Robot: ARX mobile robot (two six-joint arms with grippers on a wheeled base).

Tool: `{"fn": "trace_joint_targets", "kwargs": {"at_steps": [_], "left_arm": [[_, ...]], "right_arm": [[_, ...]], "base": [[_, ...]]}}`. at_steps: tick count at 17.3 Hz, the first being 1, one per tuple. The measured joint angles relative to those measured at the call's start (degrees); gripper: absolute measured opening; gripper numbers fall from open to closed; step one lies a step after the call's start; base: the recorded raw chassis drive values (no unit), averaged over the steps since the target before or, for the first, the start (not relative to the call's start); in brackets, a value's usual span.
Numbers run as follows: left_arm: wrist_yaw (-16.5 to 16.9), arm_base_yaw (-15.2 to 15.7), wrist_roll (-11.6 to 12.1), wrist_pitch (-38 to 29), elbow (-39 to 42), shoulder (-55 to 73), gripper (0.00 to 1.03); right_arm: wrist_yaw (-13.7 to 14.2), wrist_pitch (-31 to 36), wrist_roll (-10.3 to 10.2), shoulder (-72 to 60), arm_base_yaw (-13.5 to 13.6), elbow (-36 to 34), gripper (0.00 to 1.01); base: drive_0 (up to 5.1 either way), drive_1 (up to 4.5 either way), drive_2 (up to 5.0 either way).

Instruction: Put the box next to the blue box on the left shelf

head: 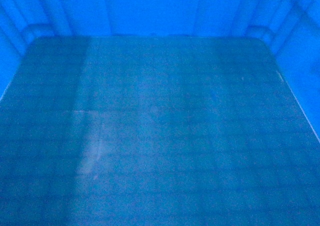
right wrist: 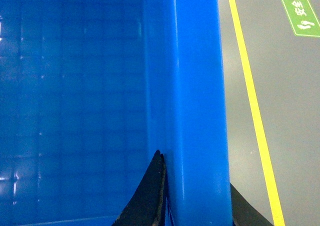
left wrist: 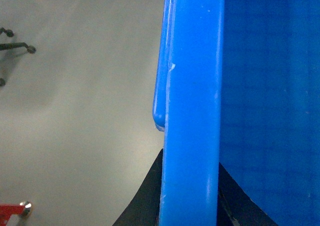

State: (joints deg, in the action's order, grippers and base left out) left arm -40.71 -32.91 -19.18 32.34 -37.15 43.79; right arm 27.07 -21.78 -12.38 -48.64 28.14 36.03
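There is one box (head: 150, 136), bright blue, and it fills my whole head view: I look straight down onto its faint square-grid floor, with ribbed walls rising at the far side and at both flanks. I have two claws on it, one per side wall. My left claw (left wrist: 190, 206) straddles the box's thick left rim, one dark finger (left wrist: 145, 201) outside the wall and one inside, closed on that rim. My right claw (right wrist: 195, 206) does the same on the right rim, with a dark finger (right wrist: 150, 196) inside the box and the other just showing outside. Out past the left rim lies pale grey floor (left wrist: 75, 136), open and bare near the box, with a red fitting (left wrist: 10, 213) at the corner and some thin dark rods (left wrist: 15, 46) farther off. Past the right rim a yellow line (right wrist: 255, 116) runs along the grey floor, and a green sign (right wrist: 300, 11) is cut off. I cannot see any shelf; the box hides everything ahead.
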Motion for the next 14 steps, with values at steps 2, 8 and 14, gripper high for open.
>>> {"fn": "trace_joint_targets", "kwargs": {"at_steps": [2,8,14], "left_arm": [[0.0,0.0,0.0,-0.13,0.0,0.04,0.13],[-0.02,-0.02,-0.04,-0.11,0.0,-0.02,0.13],[-0.04,-0.02,0.04,-0.22,0.0,0.02,0.13]], "right_arm": [[0.11,-0.02,0.02,0.04,0.0,0.0,0.13],[0.09,-0.13,0.07,0.09,0.0,0.0,0.13],[0.15,0.2,0.2,0.04,0.0,0.0,0.13]], "base": [[0.0,4.04,-4.1],[0.1,4.17,-4.0],[0.0,4.1,-4.0]]}}
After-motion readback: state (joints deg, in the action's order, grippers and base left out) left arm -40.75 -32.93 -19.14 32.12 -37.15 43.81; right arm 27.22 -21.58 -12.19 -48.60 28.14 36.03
